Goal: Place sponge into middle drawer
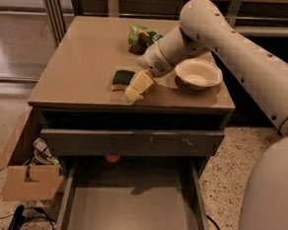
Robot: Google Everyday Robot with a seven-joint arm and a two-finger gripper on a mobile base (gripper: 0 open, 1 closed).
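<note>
The sponge (121, 79) lies flat, green face up, on the table top (77, 77); the gripper (138, 87) sits just right of the sponge, at its edge, and I cannot tell whether it is spread or closed; the cream bowl (199, 74) stands farther right of the sponge; the green snack bag (141, 36) lies behind it; the middle drawer (127, 215) stands pulled out below and in front of the sponge.

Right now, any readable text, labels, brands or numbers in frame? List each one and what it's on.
No legible text anywhere in the camera view.
On the green snack bag: there is printing, but it is too blurred to read.
On the cardboard box: no marking I can make out.
On the end effector, which sits just right of the sponge on the tabletop: no label visible.
</note>
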